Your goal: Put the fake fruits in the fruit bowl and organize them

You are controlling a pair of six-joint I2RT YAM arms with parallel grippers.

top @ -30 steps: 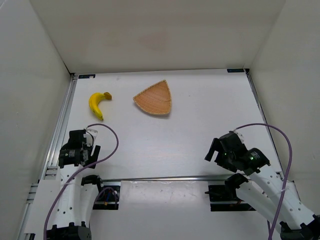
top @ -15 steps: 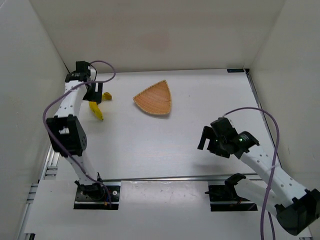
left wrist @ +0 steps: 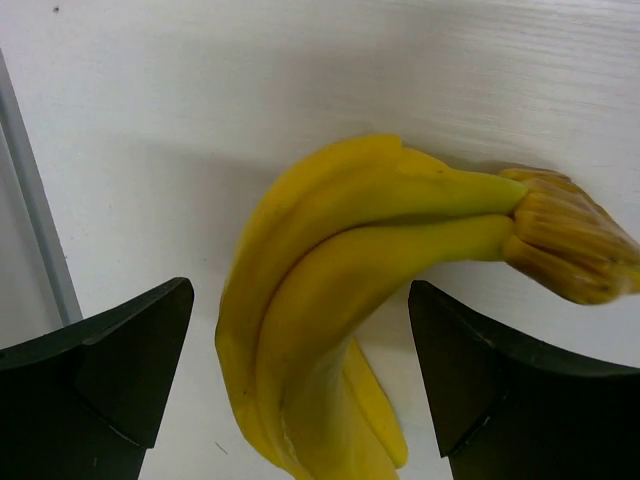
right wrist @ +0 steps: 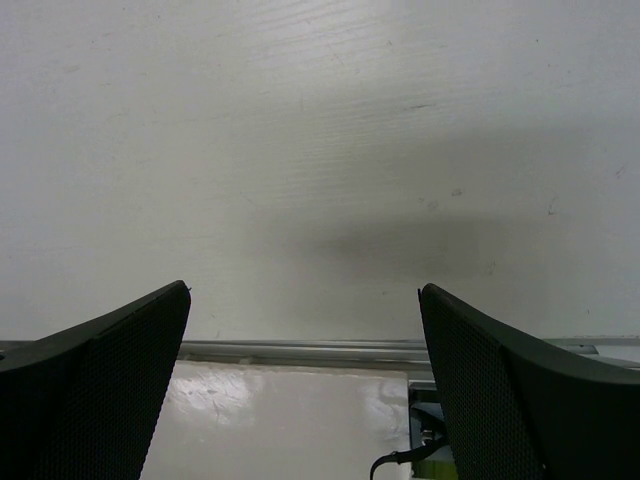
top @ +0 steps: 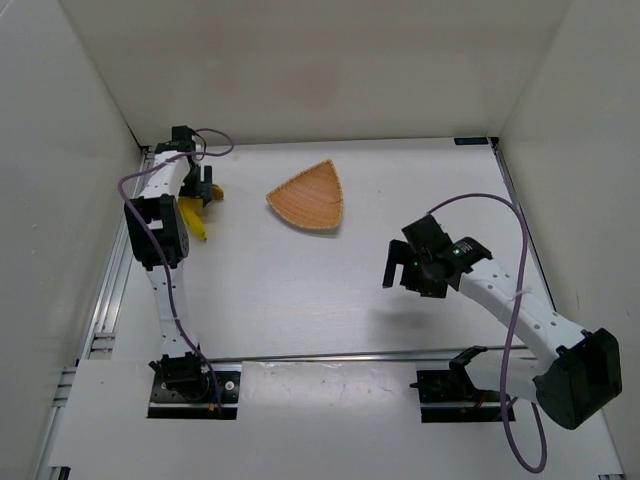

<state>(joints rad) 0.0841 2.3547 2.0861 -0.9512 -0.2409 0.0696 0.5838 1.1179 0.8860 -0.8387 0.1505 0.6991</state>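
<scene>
The yellow banana [top: 196, 221] with a brown stem tip lies on the table at the far left, near the left wall. In the left wrist view the banana [left wrist: 340, 260] looks like fused fingers, with its stem pointing right. My left gripper [top: 198, 188] hovers right over it, open; the banana sits between the two black fingers [left wrist: 110, 370] without touching them. The tan woven fruit bowl [top: 310, 197] lies to the right of the banana and has nothing in it. My right gripper [top: 397, 271] is open and empty above the bare table, right of centre.
White walls close the table on the left, back and right. A metal rail [top: 118, 260] runs along the left edge, close to the banana. Another rail [right wrist: 300, 350] crosses the near edge in front of the arm bases.
My left arm has stretched from near its base out to the far left and now stands over the banana. My right gripper has moved forward and a little left. Banana and bowl have not moved.
</scene>
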